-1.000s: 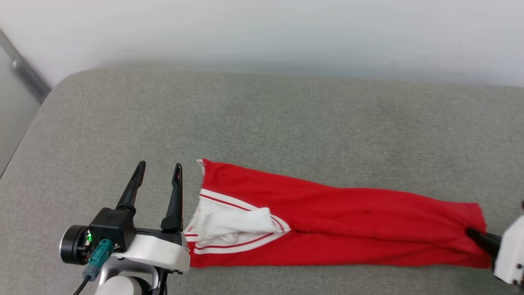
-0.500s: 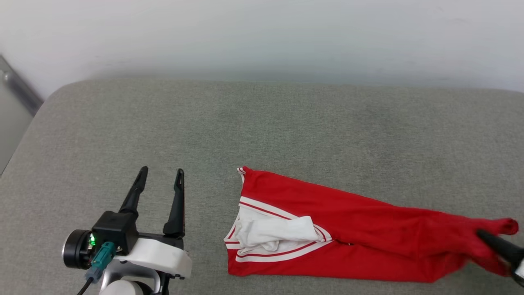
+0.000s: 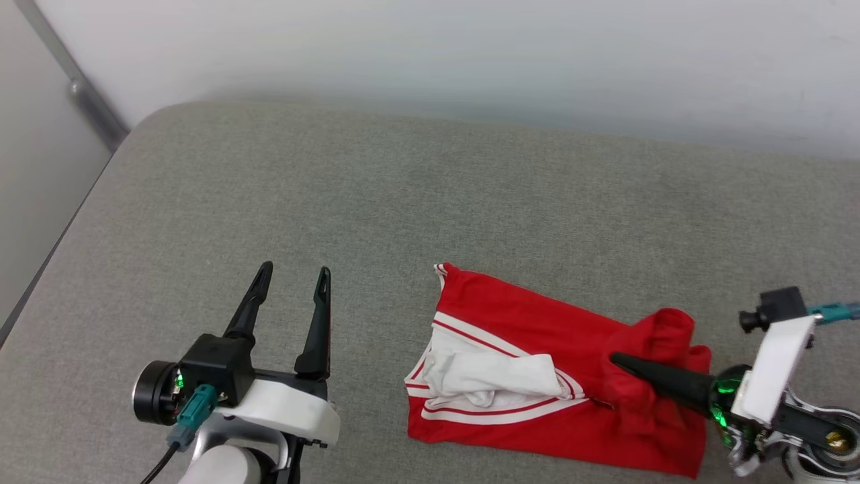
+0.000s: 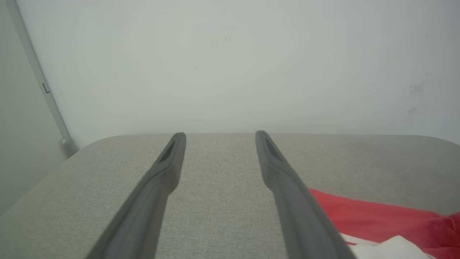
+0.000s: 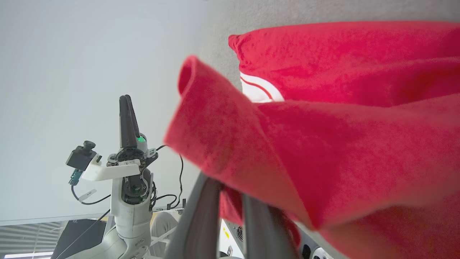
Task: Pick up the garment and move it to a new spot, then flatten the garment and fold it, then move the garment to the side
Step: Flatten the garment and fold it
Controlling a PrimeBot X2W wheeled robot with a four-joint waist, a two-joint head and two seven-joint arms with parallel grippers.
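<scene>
So, the grey padded surface carried the garment on its right half, red with a white sleeve on top. The right hand was clamped on its bunched-up red end. The left hand sat off to the garment's left, fingers apart, empty.

The left gripper has two long, tapering matte-black fingers, each with a narrow slot near its tip, set in a boxy black base. Nearer sit a curved white plastic bracket, a round black cylinder beside a small green light, and a teal plug trailing a black cable. The right gripper shows like black fingers, a green glow, a flat white plate bearing a small black camera, and a brass-coloured fitting.
</scene>
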